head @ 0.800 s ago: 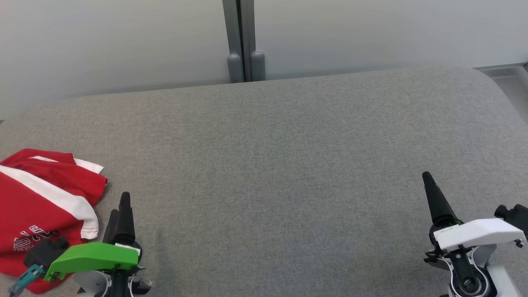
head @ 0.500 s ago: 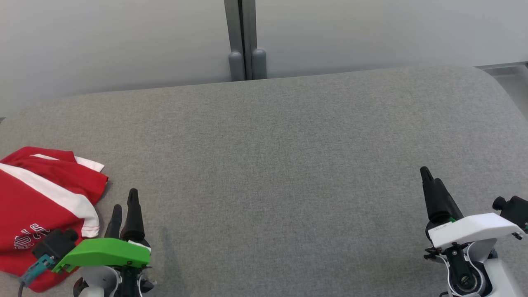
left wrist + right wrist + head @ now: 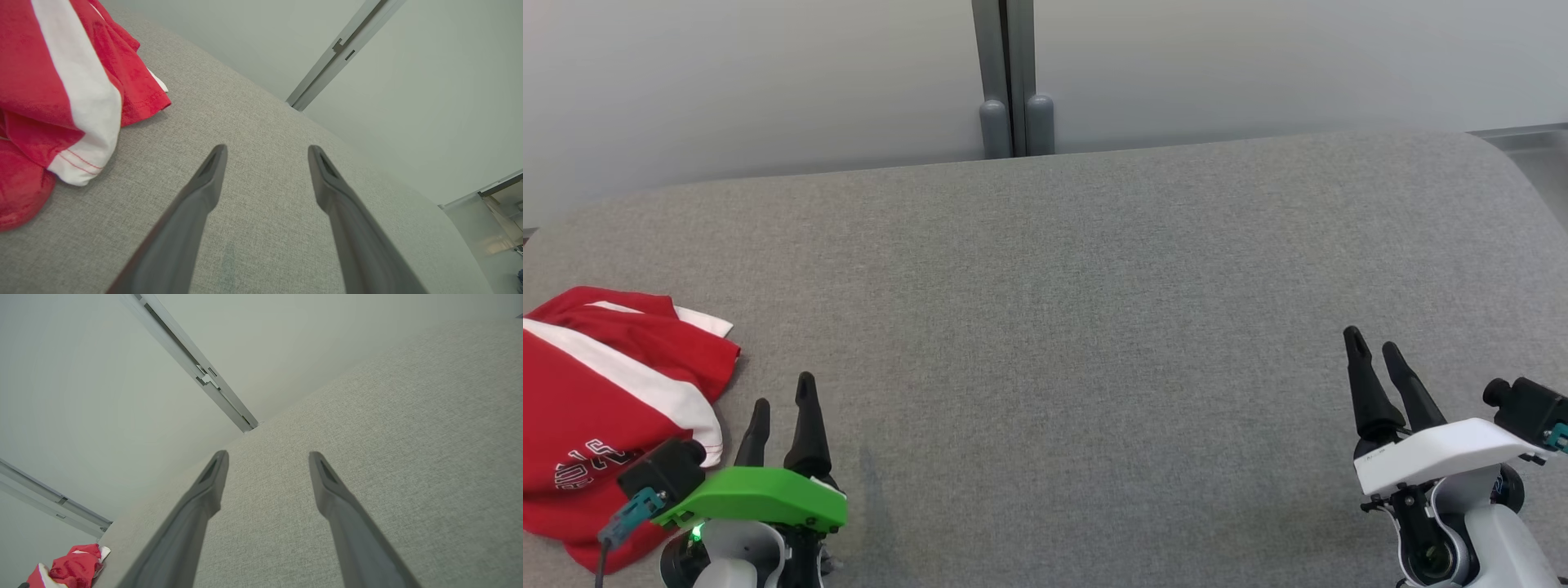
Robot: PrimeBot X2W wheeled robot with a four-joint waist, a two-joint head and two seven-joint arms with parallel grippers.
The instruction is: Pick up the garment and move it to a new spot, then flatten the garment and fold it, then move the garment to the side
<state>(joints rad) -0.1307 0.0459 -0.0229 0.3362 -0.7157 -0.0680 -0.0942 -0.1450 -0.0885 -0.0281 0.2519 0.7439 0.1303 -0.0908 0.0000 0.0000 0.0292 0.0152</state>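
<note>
The garment (image 3: 596,408) is seen bunched at the left edge of the tabletop (image 3: 1054,327) just beside the left tool (image 3: 783,389), which, like the right tool (image 3: 1370,339), is spread and empty; a thick fold should probably be pinched deeply.

the garment (image 3: 596,392) is bright red with broad white bands, a white cuff stitched in red, and white lettering. the tabletop (image 3: 1078,310) is a flecked mid-grey weave. the left claw (image 3: 783,390) is black under a vivid green cover (image 3: 760,505); the right claw (image 3: 1372,341) is black under a white cover (image 3: 1437,453). the wall (image 3: 768,82) is pale grey-white, its post (image 3: 1013,82) a darker grey.
</note>
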